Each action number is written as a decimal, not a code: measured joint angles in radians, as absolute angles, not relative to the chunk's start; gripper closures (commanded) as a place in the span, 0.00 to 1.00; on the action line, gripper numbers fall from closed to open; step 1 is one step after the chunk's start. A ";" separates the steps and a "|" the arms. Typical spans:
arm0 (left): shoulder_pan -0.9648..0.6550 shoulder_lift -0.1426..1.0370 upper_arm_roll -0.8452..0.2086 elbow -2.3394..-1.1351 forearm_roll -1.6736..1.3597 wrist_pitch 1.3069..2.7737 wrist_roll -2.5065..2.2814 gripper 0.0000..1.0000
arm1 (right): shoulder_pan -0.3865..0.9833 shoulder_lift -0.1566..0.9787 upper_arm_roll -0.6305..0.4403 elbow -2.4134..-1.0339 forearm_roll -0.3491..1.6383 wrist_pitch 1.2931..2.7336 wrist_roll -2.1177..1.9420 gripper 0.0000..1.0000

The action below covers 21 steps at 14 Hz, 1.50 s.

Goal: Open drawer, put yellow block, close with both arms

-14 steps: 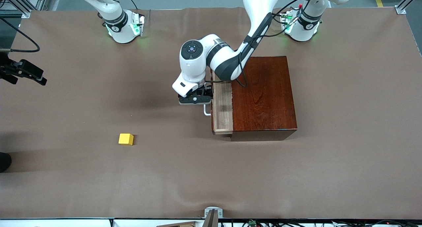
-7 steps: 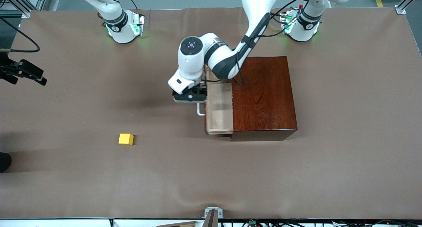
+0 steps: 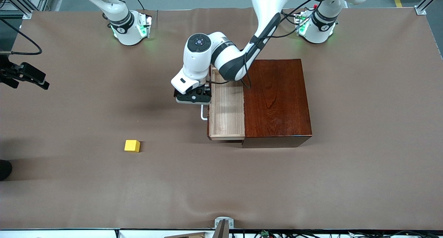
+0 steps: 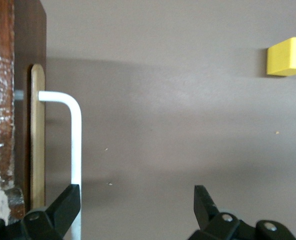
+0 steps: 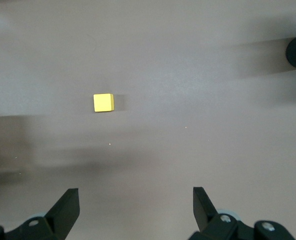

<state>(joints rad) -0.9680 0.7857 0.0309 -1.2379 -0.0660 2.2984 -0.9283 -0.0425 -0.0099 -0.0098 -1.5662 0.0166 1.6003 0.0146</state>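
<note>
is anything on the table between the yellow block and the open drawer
Nothing visible: bare table lies between the yellow block and the drawer. The left pincer, open, is at the drawer's white handle.

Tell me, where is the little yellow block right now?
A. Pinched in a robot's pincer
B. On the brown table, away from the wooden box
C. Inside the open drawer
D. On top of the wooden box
B: the yellow block sits alone on the brown table, toward the right arm's end, apart from the wooden box, whose drawer is pulled out and holds nothing visible.
</note>
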 measured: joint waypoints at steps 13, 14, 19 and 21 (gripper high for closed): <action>-0.718 0.649 0.051 -1.213 -0.066 2.174 -0.932 0.00 | -0.022 0.002 -0.006 -1.566 0.017 1.600 0.014 0.00; -0.687 0.639 0.051 -1.213 -0.066 2.158 -0.931 0.00 | -0.002 0.009 -0.005 -1.567 0.017 1.600 0.015 0.00; -0.544 0.585 0.054 -1.213 -0.066 2.067 -0.930 0.00 | 0.118 0.054 0.003 -1.567 0.018 1.638 0.119 0.00; -0.473 0.573 0.054 -1.214 -0.066 2.041 -0.923 0.00 | 0.155 0.087 0.003 -1.569 0.018 1.669 0.153 0.00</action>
<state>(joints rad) -0.4734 0.5728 0.0537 -1.2136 -0.0661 2.0413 -0.9227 0.1551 0.0870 0.0031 -1.5694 0.0183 1.6692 0.1534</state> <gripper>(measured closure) 0.000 0.000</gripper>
